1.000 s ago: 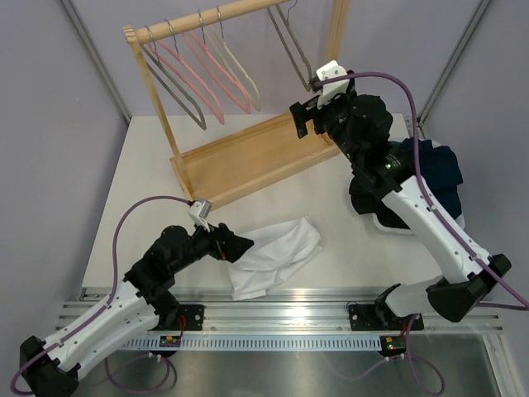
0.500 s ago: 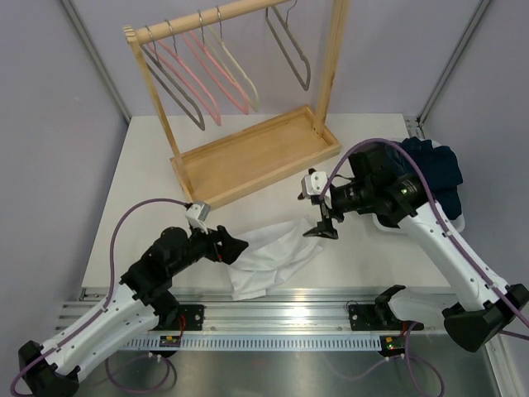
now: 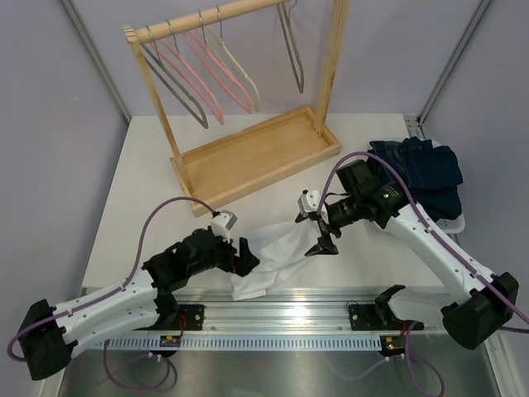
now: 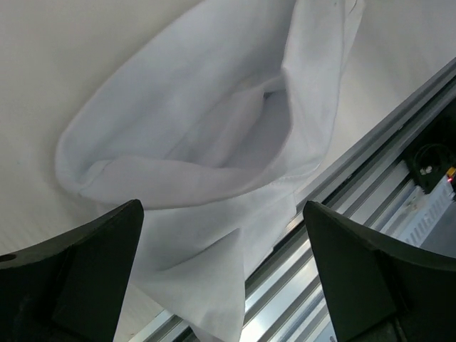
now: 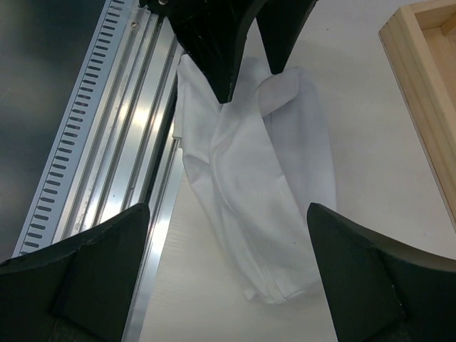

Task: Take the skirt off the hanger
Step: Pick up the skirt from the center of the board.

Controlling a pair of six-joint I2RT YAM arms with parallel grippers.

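Since a second back, your right arm dropped down from the grey hanger (image 3: 292, 51) at the right end of the wooden rack (image 3: 248, 153), so your right gripper (image 3: 318, 231) ended up still well above the table (image 3: 140, 182), out in front of the rack's right post. Your left arm sank a little as well, and the left gripper (image 3: 246, 258) sat in front of the rack's middle, further from the rack than the right one. Both pincers were spread wide apart with nothing clamped between the fingers; each wrist view just showed cloth lying below the gap. The skirt (image 3: 277, 252) was white, already off the hanger, and lay crumpled on the table in front of the rack's tray base, looking much the same as it did a second earlier. Its corner farthest from the rack reached the aluminium rail (image 3: 289, 308). Your left gripper was over the skirt's left end and your right one was just beside its right end, but I honestly couldn't tell whether any left fingertip was touching the fabric. That grey hanger was hanging bare on the rack's bar. Off to the rack's right, a heap of dark blue clothes (image 3: 421, 165) sat on the table behind your right arm.
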